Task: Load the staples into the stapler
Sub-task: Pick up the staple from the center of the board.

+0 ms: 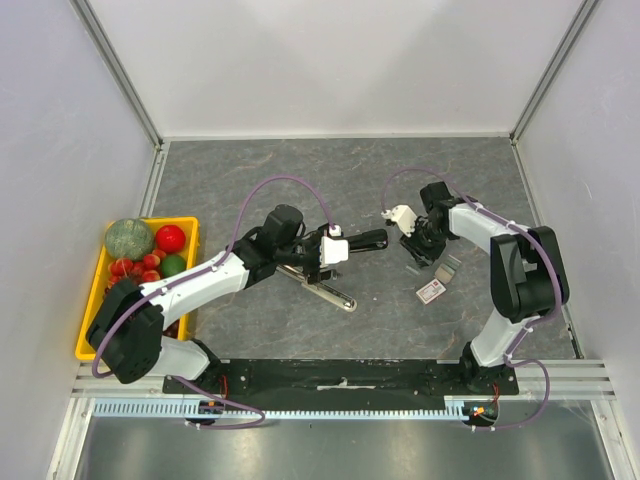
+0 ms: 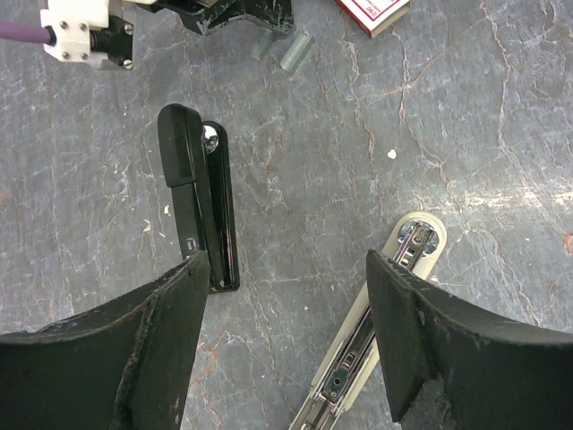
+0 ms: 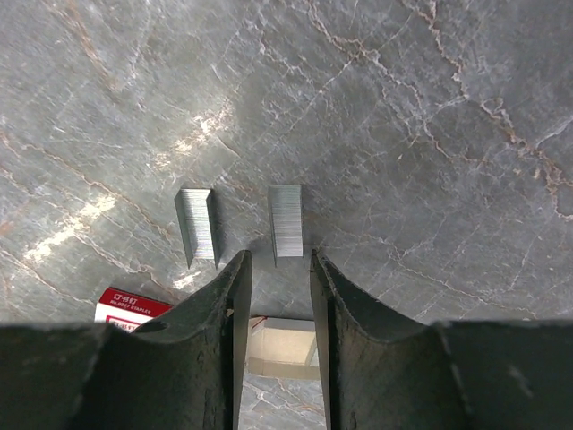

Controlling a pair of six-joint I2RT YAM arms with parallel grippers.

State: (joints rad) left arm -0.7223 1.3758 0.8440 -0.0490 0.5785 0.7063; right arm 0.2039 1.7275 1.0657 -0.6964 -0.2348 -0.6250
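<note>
Two staplers lie on the mat. A whole black one (image 2: pixel 190 184) lies by my left finger, and a cream one with the open metal magazine (image 2: pixel 385 305) lies by my right finger. My left gripper (image 2: pixel 288 269) is open and empty over the bare mat between them; it also shows in the top view (image 1: pixel 322 262). Two grey staple strips (image 3: pixel 286 222) (image 3: pixel 197 226) lie side by side on the mat. My right gripper (image 3: pixel 280 269) is open a narrow gap and empty, its tips just short of the right strip. The red-and-white staples box (image 3: pixel 130 305) lies near it, also seen in the top view (image 1: pixel 431 290).
A yellow bin (image 1: pixel 98 290) with toy fruit and vegetables stands at the left edge. The box's open inner tray (image 3: pixel 282 345) lies under my right gripper. White walls enclose the grey mat (image 1: pixel 330 170).
</note>
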